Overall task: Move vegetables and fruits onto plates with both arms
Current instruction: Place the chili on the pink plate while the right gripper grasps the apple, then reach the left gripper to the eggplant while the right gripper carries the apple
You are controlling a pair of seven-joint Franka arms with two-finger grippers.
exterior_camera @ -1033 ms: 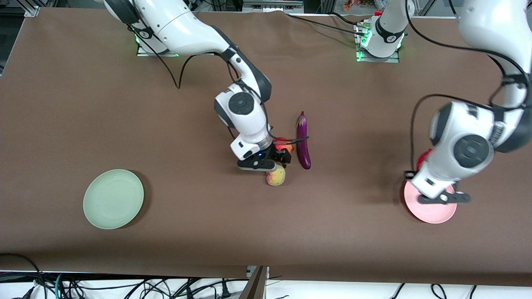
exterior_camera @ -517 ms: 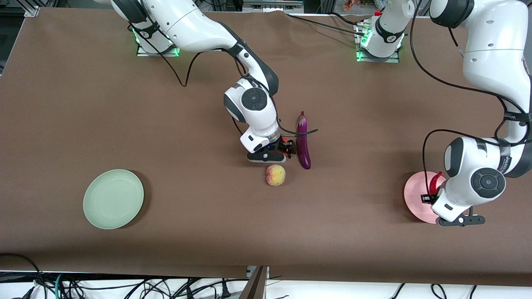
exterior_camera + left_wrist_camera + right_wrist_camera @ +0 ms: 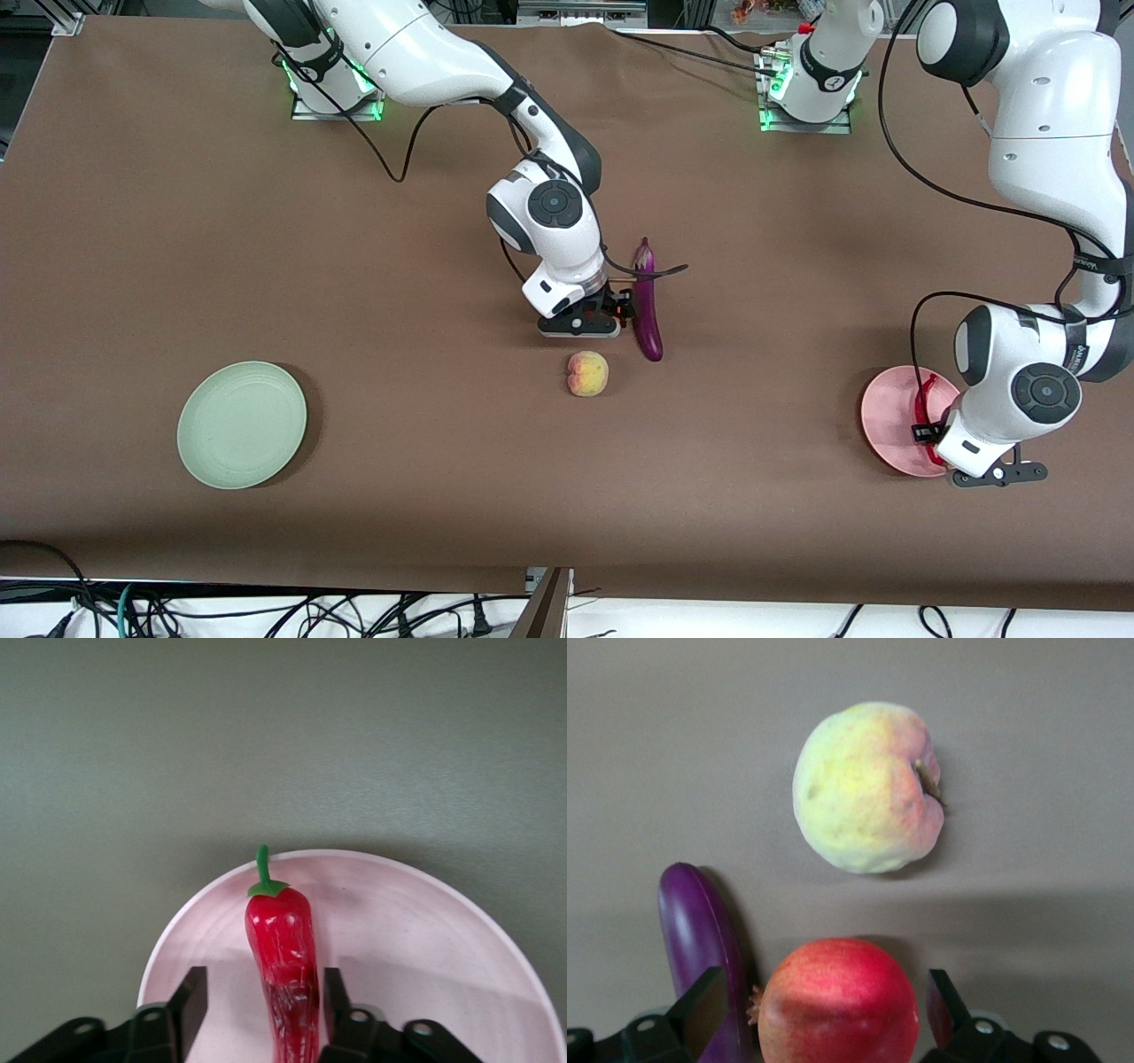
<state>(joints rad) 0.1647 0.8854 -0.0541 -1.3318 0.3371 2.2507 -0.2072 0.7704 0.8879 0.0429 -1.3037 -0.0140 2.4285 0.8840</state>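
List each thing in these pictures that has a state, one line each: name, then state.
chili pepper: lying on the pink plate, between open fingers
pink plate: holds the chili
green plate: nothing on it
pomegranate: on the table, between open fingers, not gripped
peach: on the table, untouched
eggplant: on the table beside the pomegranate
left gripper: open over the pink plate
right gripper: open around the pomegranate

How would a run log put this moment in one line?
left hand: open, chili on pink plate | right hand: open around pomegranate
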